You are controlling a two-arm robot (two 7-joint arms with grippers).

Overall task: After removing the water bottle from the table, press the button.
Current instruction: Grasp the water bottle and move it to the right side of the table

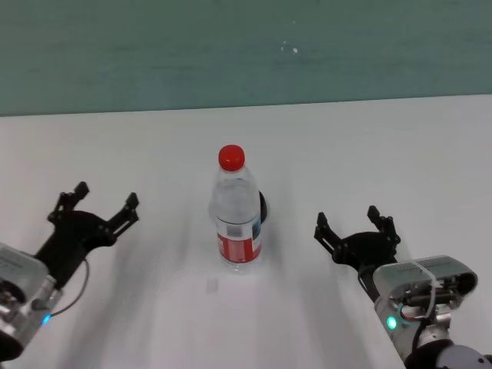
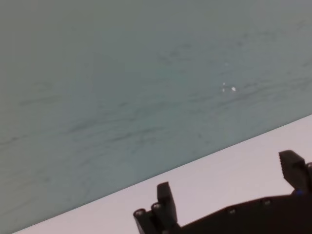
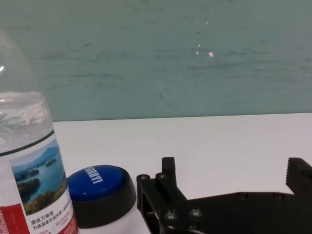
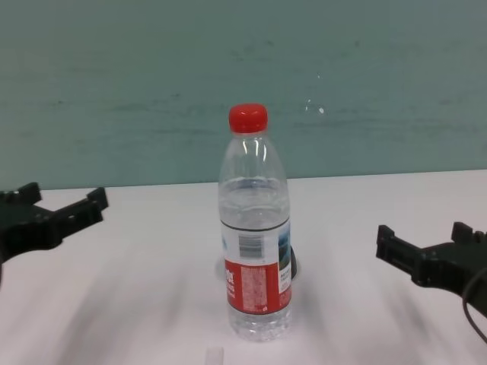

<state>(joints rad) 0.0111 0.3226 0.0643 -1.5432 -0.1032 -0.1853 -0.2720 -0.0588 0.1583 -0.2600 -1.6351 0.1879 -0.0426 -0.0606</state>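
Observation:
The water bottle [image 1: 236, 219], clear with a red cap and a red-and-white label, stands upright mid-table [image 1: 400, 146]; the chest view shows the bottle [image 4: 255, 236] too. The blue-topped button [image 3: 100, 187] on its black base sits just behind the bottle and shows only as a dark edge [image 1: 264, 206] in the head view. My right gripper [image 1: 347, 217] is open, to the right of the bottle and apart from it, with nothing between its fingers. My left gripper [image 1: 106, 196] is open and empty, off to the bottle's left.
A teal wall [image 1: 246, 46] runs along the table's far edge. A small pale mark [image 1: 213, 286] lies on the tabletop in front of the bottle. Bare white surface lies between each gripper and the bottle.

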